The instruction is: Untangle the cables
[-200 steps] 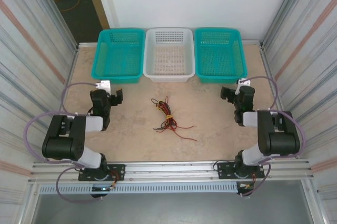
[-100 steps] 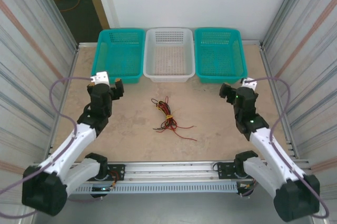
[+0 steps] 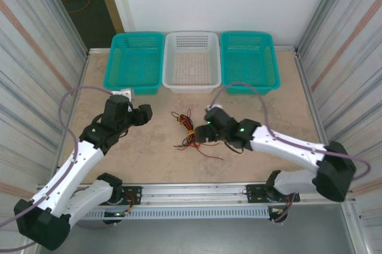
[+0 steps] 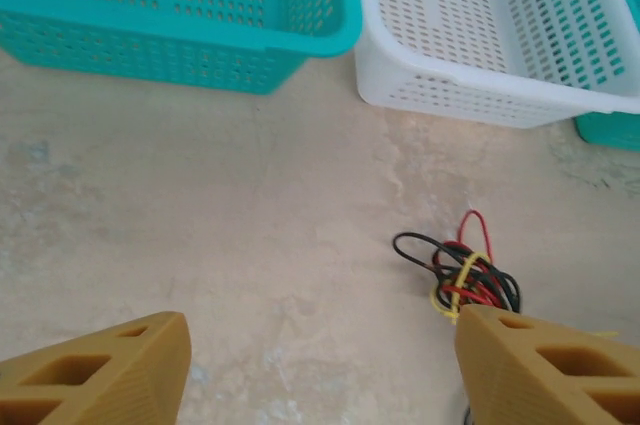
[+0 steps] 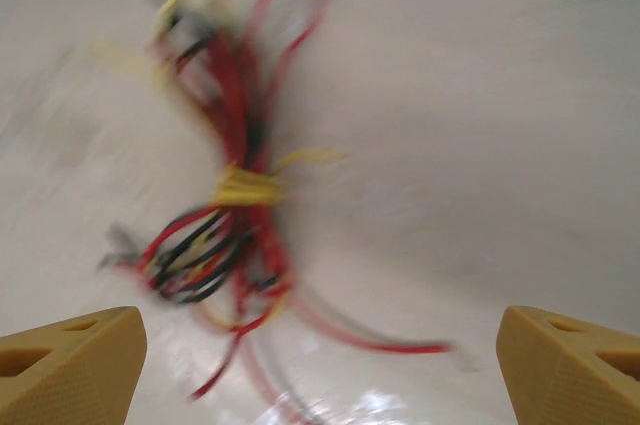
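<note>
Swinging the right claw (image 3: 205, 130) in from three o'clock since half a second ago, now hanging it just beside the cables (image 3: 188, 131), at their three o'clock. Holding its jaws wide apart, gripping nothing. Pushing the left claw (image 3: 143, 114) toward the bundle's nine o'clock, jaws also apart and empty. Leaving the cables lying tangled mid-worktop (image 3: 149, 152), at six o'clock from the white basket (image 3: 192, 85).

Bright, even, diffuse light falls across the overhead view, with only faint soft shadows. The left wrist view is sharp. The right wrist view is heavily blurred, the cables (image 5: 240, 190) smeared; glare whitens the counter (image 5: 450, 95) at 6 o'clock.
</note>
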Available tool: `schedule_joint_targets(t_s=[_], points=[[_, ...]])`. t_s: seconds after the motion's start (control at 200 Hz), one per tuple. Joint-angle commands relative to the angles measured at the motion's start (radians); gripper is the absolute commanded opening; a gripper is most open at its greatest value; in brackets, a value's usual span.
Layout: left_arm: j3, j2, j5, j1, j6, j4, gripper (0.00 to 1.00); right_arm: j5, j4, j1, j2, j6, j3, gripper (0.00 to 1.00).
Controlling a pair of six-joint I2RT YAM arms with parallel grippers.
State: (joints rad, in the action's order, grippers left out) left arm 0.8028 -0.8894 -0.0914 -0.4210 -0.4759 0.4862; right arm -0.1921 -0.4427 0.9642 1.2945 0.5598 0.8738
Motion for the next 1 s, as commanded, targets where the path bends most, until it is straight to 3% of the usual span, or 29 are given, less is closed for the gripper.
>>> schedule_joint_targets(t_s=[0.0,0.215,0.361,0.446,0.626,0.797,0.922,0.992], points=[[0.129,-0.025,0.077,-0.002,-0.043,0.039,0.71,0.153,0.024,-0.006,0.092,-0.082,0.067,0.89],[0.174,-0.032,0.169,0.002,-0.037,0.051,0.70,0.223,0.080,-0.089,0.241,-0.102,0.143,0.86],[0.142,-0.028,0.289,0.027,-0.085,0.018,0.67,0.387,0.142,-0.177,0.309,-0.161,0.126,0.84],[0.117,-0.024,0.343,0.047,-0.117,-0.011,0.64,0.405,0.182,-0.189,0.307,-0.180,0.093,0.81],[0.087,-0.024,0.369,0.051,-0.147,-0.038,0.61,0.399,0.188,-0.207,0.307,-0.198,0.104,0.62],[0.088,-0.039,0.374,0.051,-0.156,-0.039,0.59,0.410,0.178,-0.225,0.364,-0.207,0.120,0.29],[0.085,-0.038,0.362,0.051,-0.160,-0.033,0.60,0.387,0.184,-0.225,0.382,-0.204,0.114,0.24],[0.082,-0.040,0.362,0.051,-0.164,-0.033,0.62,0.380,0.185,-0.226,0.388,-0.209,0.122,0.11]])
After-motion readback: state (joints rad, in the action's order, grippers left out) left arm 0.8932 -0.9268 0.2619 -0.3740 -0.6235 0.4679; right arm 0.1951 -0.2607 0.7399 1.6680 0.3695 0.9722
